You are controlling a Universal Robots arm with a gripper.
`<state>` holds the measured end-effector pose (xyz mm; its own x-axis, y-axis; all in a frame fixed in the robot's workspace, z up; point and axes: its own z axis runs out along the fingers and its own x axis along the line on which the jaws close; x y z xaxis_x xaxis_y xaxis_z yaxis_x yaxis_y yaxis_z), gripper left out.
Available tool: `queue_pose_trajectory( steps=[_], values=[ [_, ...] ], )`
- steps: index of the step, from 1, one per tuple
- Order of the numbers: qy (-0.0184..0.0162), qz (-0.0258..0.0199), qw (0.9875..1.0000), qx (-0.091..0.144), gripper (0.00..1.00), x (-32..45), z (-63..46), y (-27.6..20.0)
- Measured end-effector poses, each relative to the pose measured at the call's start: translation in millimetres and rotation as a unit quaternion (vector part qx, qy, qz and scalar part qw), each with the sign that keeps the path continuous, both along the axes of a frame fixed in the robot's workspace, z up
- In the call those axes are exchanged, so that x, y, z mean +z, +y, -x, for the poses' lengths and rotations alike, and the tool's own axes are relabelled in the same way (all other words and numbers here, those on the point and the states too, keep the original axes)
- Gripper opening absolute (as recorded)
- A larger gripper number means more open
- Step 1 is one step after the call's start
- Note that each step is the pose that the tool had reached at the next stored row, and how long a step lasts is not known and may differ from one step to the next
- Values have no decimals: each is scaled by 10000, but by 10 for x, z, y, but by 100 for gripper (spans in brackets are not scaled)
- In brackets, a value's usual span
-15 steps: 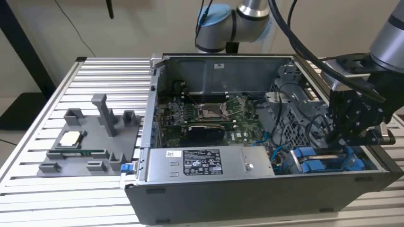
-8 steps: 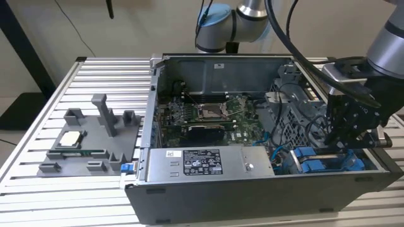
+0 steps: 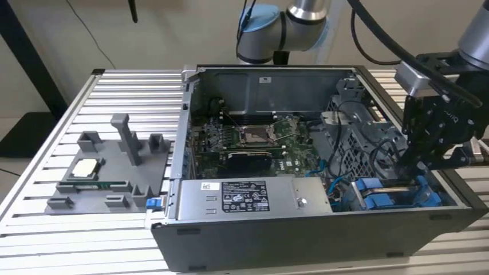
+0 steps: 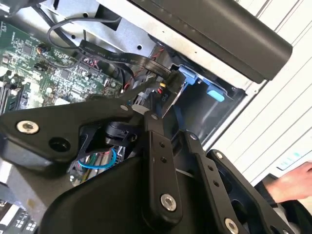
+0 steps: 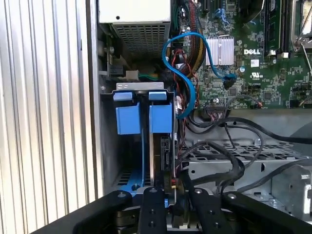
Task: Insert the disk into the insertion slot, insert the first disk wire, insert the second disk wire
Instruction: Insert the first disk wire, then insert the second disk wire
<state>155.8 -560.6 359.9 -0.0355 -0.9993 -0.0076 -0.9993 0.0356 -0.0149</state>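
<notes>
Shows one gripper [image 5: 173, 197] at one insertion slot [image 5: 108, 146], one disk [image 5: 165, 152] edge-on inside, two blue tabs [image 5: 129, 117], one blue cable [image 5: 188, 63] nearby; cannot tell whether spread or pinching.

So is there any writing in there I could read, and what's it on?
On the power-supply box, a white label: print too small to read.
On the case back wall, a small white sticker: too small to read.
On the motherboard, a white maker's mark: DELL; and little stickers: their print is too small to read.
</notes>
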Motion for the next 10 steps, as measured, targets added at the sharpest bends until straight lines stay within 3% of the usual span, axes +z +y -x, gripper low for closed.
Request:
queue_pose_trajectory(
  steps=[4,7,10],
  values=[
    [-6,-71,10000,1,27,45,-1,2],
    [-10,-164,9999,1,27,64,-20,2],
    [-10,-269,9996,0,27,70,-124,2]
  ],
)
